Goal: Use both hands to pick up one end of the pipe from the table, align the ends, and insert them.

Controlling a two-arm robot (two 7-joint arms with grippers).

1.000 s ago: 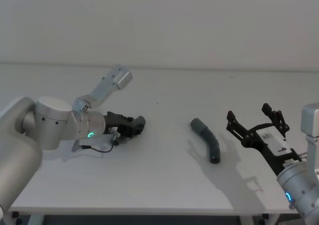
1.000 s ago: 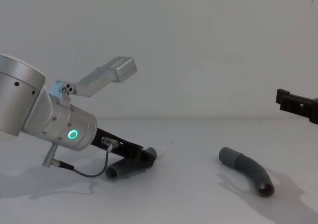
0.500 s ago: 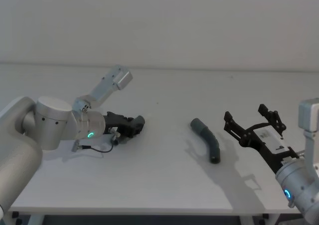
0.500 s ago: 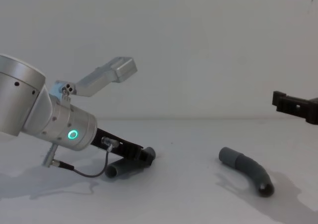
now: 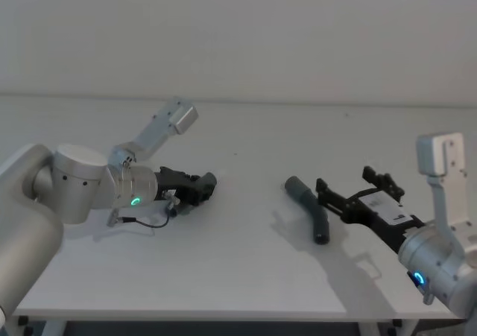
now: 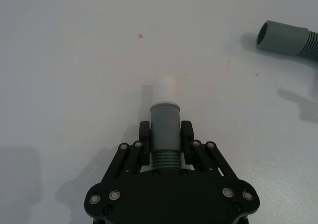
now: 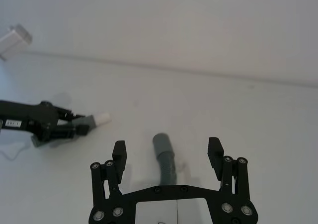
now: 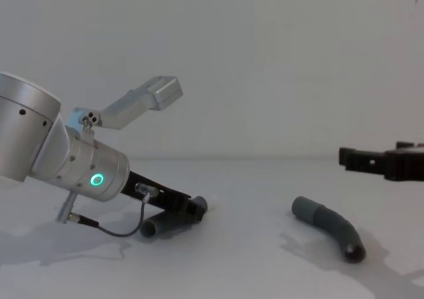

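On the white table [image 5: 238, 269] my left gripper [image 5: 200, 188] is shut on one pipe piece [image 6: 164, 127] low at the left. Its pale spigot tip [image 6: 164, 91] sticks out past the fingers. The same gripper [image 8: 192, 207] and piece [image 8: 164, 225] rest near the table in the chest view. The other pipe piece [image 5: 311, 208], curved and dark grey, lies free at centre right, its socket cuff [image 6: 281, 37] facing left. My right gripper [image 5: 346, 180] is open just right of and above it. Its fingers [image 7: 119, 153] straddle that piece [image 7: 166, 157] from above without touching.
A plain pale wall stands behind the table's far edge. The left arm's silver body [image 8: 73, 160] with a green ring light fills the left side. Bare table lies between the two pipe pieces, and the front edge [image 5: 186, 312] runs close below.
My right gripper has swung left and lower, from the table's right side to over the free pipe piece. The left gripper and its piece have not moved.
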